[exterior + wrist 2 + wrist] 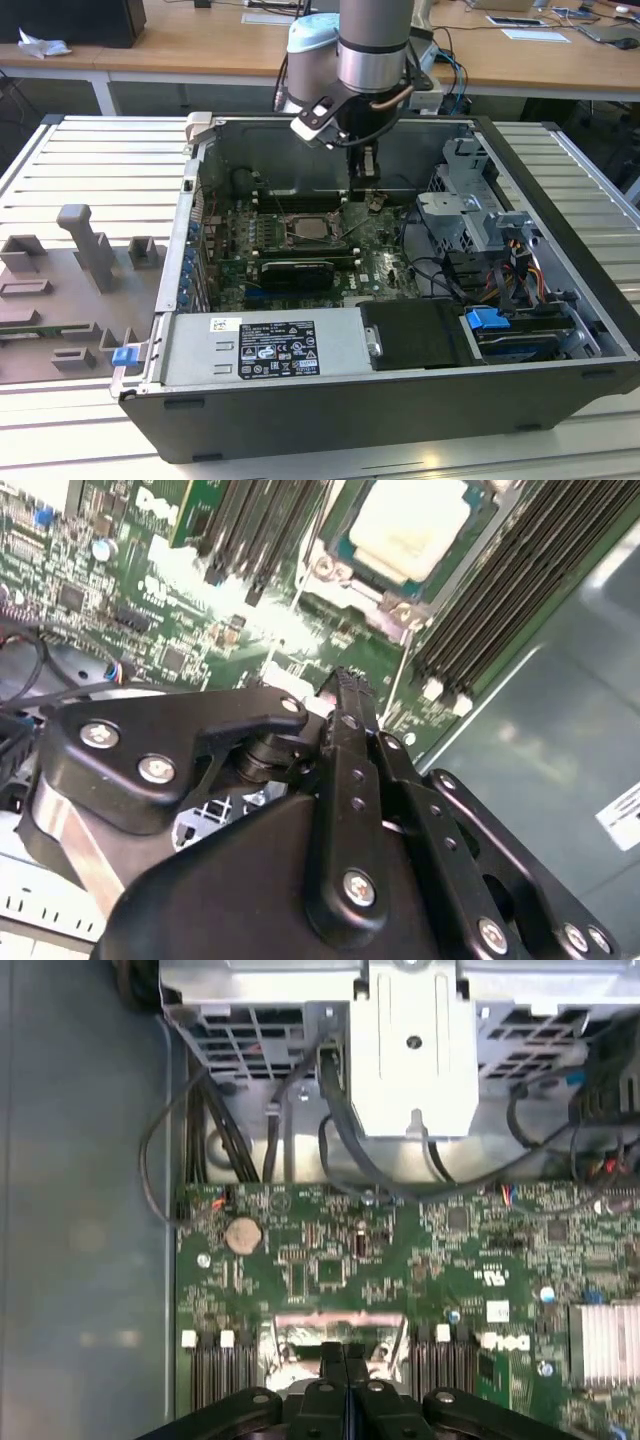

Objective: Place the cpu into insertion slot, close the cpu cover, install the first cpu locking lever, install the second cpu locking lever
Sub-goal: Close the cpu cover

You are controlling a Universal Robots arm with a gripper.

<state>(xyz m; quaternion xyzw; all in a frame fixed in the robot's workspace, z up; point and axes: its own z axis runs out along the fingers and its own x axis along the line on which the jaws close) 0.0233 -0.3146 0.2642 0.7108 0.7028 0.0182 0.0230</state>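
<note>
"Jaws first, please. How do they stand?"

"Pressed together, with nothing between them. You can see it in both wrist views: the two black fingers of the gripper meet along one thin line."

"And where do I have the gripper now?"

"In the exterior view it hangs inside the open computer case. It is low over the green board, just at the exterior view's right of the insertion slot. The tips do not touch the board."

"Where is the cpu?"

"You have the cpu already lying in the insertion slot. In the second wrist view its pale metal face looks upward, near the fingertips but apart from them. The cpu cover seems to lie flat, as a silver frame around the chip. Long black memory slots run along the side of the socket."

"And the two locking levers?"

"How they stand, I cannot tell."

"What else is around?"

"In the first wrist view, beyond the fingers, you see a round coin battery on the board. Farther on is a metal drive cage, with dark cables coming down from it."
</note>
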